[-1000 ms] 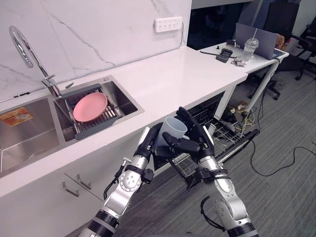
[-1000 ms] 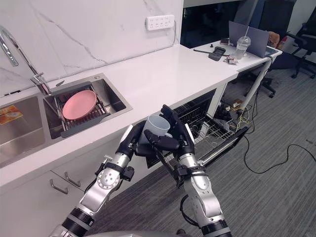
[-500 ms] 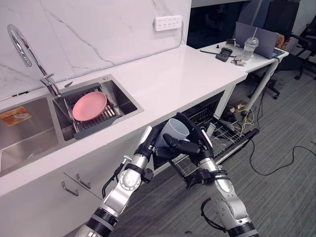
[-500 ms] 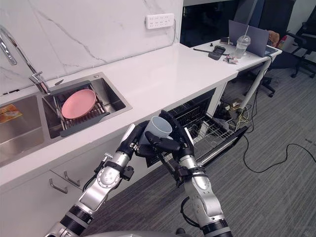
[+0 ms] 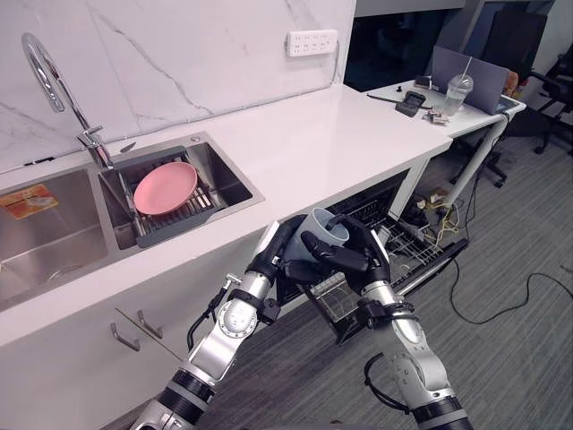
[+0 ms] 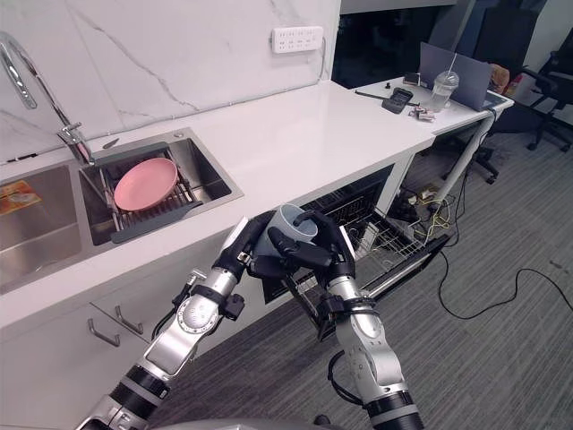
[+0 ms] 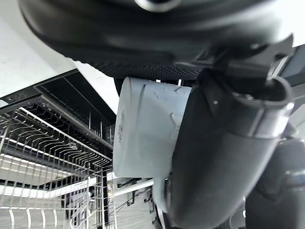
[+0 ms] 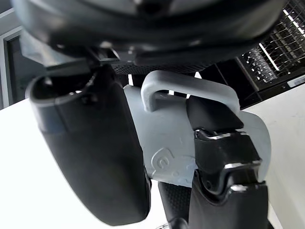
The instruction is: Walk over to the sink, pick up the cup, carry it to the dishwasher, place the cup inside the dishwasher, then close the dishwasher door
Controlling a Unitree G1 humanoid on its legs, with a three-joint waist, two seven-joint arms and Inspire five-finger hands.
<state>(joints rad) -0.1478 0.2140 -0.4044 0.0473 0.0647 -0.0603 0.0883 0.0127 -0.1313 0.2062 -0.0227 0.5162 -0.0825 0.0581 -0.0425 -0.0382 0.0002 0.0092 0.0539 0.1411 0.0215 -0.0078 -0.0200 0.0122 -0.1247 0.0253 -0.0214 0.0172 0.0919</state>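
A pale grey-blue cup [image 5: 320, 232] hangs in front of the counter edge, above the pulled-out dishwasher rack [image 5: 400, 244]. Both hands clasp it. My left hand [image 5: 277, 252] presses its side from the left, with the thumb [image 7: 224, 152] laid against the cup [image 7: 143, 133]. My right hand [image 5: 354, 257] wraps it from the right, and one finger [image 8: 217, 143] passes through the cup's handle [image 8: 190, 88]. The cup's mouth tips up and to the right. The dishwasher door [image 5: 436, 260] hangs open below the rack.
A pink plate [image 5: 166, 188] lies on a drainer in the sink [image 5: 228, 184] under the tap [image 5: 45, 72]. The white counter [image 5: 340, 134] runs right to a desk with a laptop [image 5: 466, 67] and a plastic cup [image 5: 458, 90]. Cables [image 5: 501, 296] trail on the carpet.
My left hand has kept hold of the cup, and my right hand has just closed on it; the cup has tipped a little more toward the dishwasher. The whole view has shifted slightly.
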